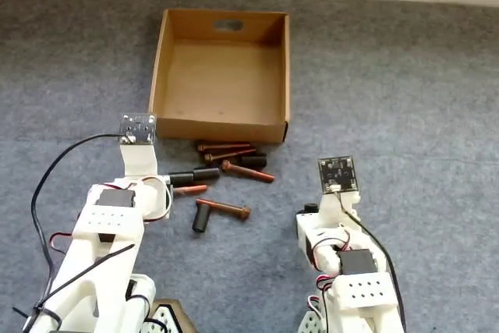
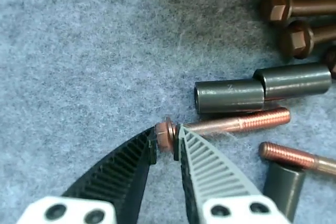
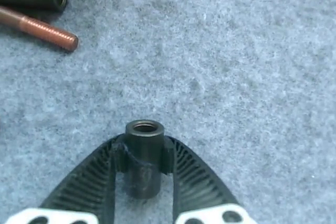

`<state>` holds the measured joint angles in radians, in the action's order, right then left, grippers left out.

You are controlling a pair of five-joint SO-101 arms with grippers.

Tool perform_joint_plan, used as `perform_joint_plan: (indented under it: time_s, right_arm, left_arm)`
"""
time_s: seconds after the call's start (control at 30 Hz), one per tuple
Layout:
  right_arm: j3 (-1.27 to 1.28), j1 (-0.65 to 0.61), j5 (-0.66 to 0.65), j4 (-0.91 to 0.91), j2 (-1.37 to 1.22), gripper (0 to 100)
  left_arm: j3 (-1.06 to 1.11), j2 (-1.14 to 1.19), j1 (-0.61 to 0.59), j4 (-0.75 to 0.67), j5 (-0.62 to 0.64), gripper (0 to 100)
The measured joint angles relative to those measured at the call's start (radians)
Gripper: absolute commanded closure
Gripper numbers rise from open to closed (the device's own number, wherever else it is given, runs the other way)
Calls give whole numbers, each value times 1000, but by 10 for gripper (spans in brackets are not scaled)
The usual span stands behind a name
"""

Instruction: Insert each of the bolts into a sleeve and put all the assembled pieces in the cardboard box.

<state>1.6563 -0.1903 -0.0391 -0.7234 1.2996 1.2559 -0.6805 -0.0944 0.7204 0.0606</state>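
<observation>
On the worktop (image 1: pixel 405 76), our left end effector (image 2: pixel 167 142) is pinching a rigid bolt (image 2: pixel 236 123) by its head, our right end effector (image 3: pixel 143 149) a slick sleeve (image 3: pixel 143 132).

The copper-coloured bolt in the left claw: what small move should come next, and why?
Probably lift it. The left gripper pinches the copper-coloured bolt by its head, with the shank lying on the grey carpet beside loose dark sleeves, while the right gripper holds a black metal sleeve, its bore open. Raising the bolt would free it to go towards that sleeve.
</observation>
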Motion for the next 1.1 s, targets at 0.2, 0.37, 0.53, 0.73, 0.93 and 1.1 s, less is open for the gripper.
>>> perform_joint_plan:
  time_s: [0.2, 0.37, 0.53, 0.73, 0.93, 1.1]
  right_arm:
    - [0, 0, 0, 0, 0, 993]
    - [0, 0, 0, 0, 0, 993]
    - [0, 0, 0, 0, 0, 993]
    - [0, 0, 0, 0, 0, 993]
    - [0, 0, 0, 0, 0, 993]
    - [0, 0, 0, 0, 0, 993]
  left_arm:
    - [0, 0, -21, 5, -83, 924]
    - [-61, 0, -114, 109, -137, 924]
    - [-172, 0, -190, 267, -324, 924]
    - [-261, 0, -209, 365, -505, 924]
    - [-311, 0, -146, 470, -621, 918]
    - [-313, 2, -75, 526, -456, 808]
